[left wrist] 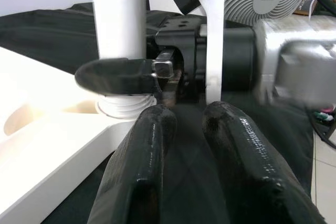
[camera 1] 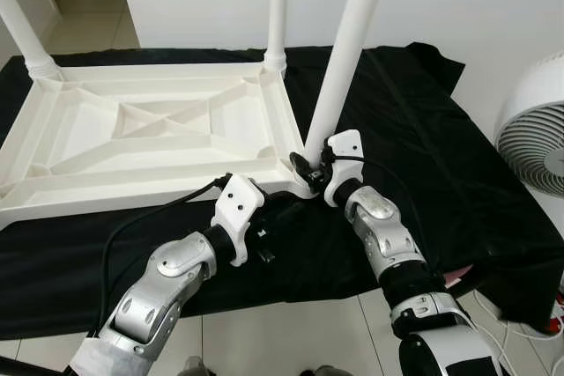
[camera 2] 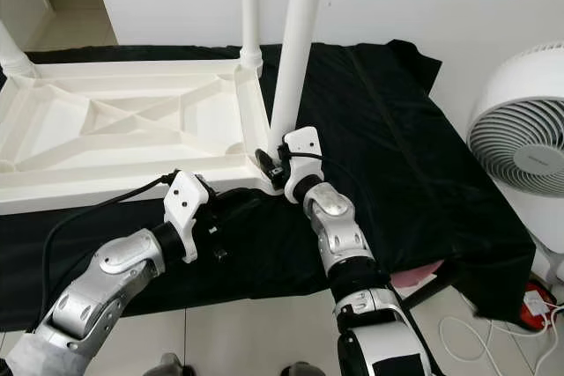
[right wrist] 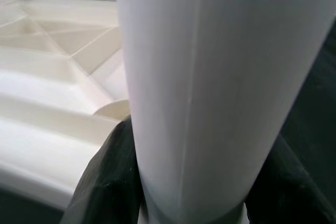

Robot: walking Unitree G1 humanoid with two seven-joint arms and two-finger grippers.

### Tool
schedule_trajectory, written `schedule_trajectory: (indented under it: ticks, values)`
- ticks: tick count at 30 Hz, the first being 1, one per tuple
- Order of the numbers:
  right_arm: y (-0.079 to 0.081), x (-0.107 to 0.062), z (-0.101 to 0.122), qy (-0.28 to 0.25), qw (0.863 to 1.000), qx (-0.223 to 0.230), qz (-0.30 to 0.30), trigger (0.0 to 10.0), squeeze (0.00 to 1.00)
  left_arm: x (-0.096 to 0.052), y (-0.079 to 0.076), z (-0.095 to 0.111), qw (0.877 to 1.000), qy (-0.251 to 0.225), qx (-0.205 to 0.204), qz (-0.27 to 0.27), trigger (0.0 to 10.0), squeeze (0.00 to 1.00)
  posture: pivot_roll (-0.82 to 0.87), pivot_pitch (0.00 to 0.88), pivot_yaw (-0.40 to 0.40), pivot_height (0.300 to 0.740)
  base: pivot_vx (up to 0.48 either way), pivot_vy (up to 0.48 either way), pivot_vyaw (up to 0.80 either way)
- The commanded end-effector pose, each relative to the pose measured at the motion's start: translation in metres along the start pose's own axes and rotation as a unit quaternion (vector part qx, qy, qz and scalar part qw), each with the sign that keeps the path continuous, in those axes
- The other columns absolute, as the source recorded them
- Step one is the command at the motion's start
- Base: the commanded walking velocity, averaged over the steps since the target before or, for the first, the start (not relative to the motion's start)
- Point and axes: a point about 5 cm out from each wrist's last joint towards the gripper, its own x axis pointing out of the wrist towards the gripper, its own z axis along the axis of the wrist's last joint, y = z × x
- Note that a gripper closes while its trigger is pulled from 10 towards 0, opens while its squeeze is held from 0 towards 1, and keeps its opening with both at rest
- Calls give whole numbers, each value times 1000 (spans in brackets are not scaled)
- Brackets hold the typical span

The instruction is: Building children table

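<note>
A white children's table [camera 1: 132, 129] lies upside down on a black cloth [camera 1: 423, 147]. Its near corner leg [camera 1: 348, 50] stands upright in its socket. My right gripper [camera 1: 310, 167] is shut on this leg just above its base. In the right wrist view the leg [right wrist: 210, 77] sits between the two black fingers [right wrist: 105, 177]. My left gripper [camera 1: 282, 211] hovers low over the cloth just in front of that corner. Its fingers [left wrist: 152, 129] are partly open and empty and point toward the right gripper.
Two more legs stand upright at the far corner [camera 1: 278, 6] and the far left corner [camera 1: 22, 33]. A white floor fan [camera 1: 538, 129] stands at the right by the wall. A black cable [camera 1: 132, 226] trails over the cloth on the left. Tiled floor lies in front.
</note>
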Motion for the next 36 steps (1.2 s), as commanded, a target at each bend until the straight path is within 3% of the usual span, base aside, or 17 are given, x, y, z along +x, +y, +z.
schedule_trajectory:
  ticks: [1,4,5,9,10,12,13,16,17,21,26,28,29,32,36]
  values:
    - [5,-9,-9,26,996,8,-82,0,0,0,-6,-1,999,4,-6,-33,10000,0,-3,80,-20,740,0,0,0]
    - [8,-12,-9,27,994,15,-106,0,0,0,-6,-2,999,5,-6,-34,10000,0,-3,80,-20,740,0,0,0]
    - [16,-13,-4,21,995,24,-99,0,0,0,-7,-2,999,4,-8,-35,10000,0,-4,80,-22,740,0,0,0]
    - [15,-15,-1,26,995,30,-96,0,0,1,-8,-2,999,5,-8,-39,10000,0,-10,77,-21,740,0,0,0]
    - [15,-15,0,25,995,30,-92,1137,0,1,-7,-2,999,5,-7,-39,10000,0,-9,67,-24,740,0,0,0]
    - [15,-15,0,24,995,30,-89,1137,0,1,-7,-3,999,6,-7,-39,10000,0,-9,67,-24,740,0,0,0]
    - [14,-15,3,18,996,32,-79,10000,0,1,-7,-2,999,5,-7,-38,10000,0,-7,62,-27,740,0,0,0]
    - [14,-16,6,13,997,33,-73,10000,0,2,-6,-2,999,4,-6,-38,10000,0,-7,62,-27,740,0,0,0]
    - [9,-15,8,11,997,32,-62,10000,1000,2,-7,-2,999,4,-6,-38,10000,0,-8,56,-31,740,0,0,0]
    - [-15,-12,15,6,999,17,-31,10000,1000,2,-7,-2,999,3,-5,-38,10000,0,-5,45,-34,740,0,0,0]
    - [-23,-11,18,9,1000,5,-2,10000,1000,2,-7,-2,999,2,-3,-38,10000,0,-5,42,-34,740,0,0,0]
    - [-25,-10,18,19,997,-21,71,10000,1000,3,-6,-2,999,2,-1,-38,10000,0,-6,36,-32,740,0,0,0]
    - [-25,-10,15,28,993,-35,113,10000,0,3,-5,-1,999,2,0,-38,10000,0,-5,31,-31,740,0,0,0]
    - [-25,-9,8,45,978,-64,194,10000,0,3,-5,-1,999,2,2,-41,10000,0,-9,27,-26,740,0,0,0]
    - [-26,-8,6,52,974,-70,208,10000,0,4,-5,-1,999,2,2,-42,10000,0,-9,27,-26,740,0,0,0]
